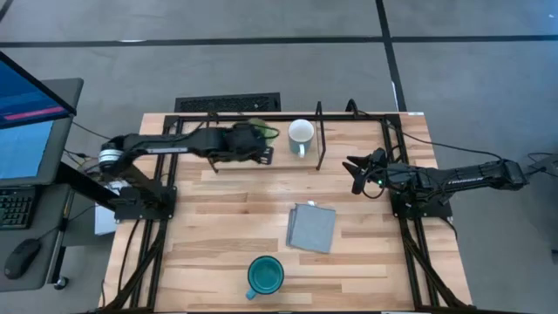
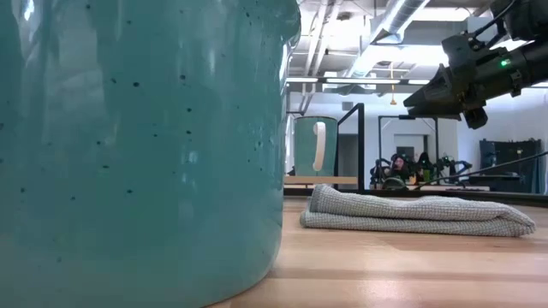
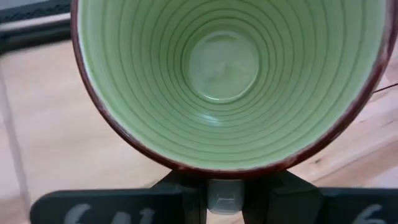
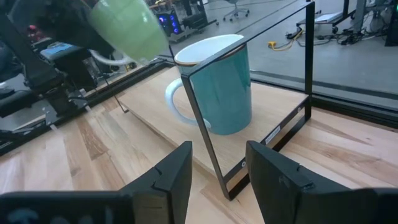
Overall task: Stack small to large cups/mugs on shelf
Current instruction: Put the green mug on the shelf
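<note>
Three mugs are in play, and my left gripper (image 1: 261, 144) has its fingers clamped tight on the handle of one of them, the light-green mug (image 3: 227, 81). I hold it tipped on its side in the air over the far part of the table (image 1: 218, 235), just above the shelf's wood base; from my left wrist I look straight into its ribbed green inside with the dark red rim around it. On the wood base of the shelf a mug (image 4: 217, 84) stands upright with its white handle facing the table's front edge; it looks white from above and teal with a white inside from my right wrist. My right gripper (image 1: 359, 173) hangs above the table near the shelf's right end, fingers partly apart and holding nothing. A grey folded cloth (image 1: 311, 227) lies flat mid-table, and the large teal-blue mug (image 1: 264, 276) stands upright near the front edge, well apart from the shelf.
</note>
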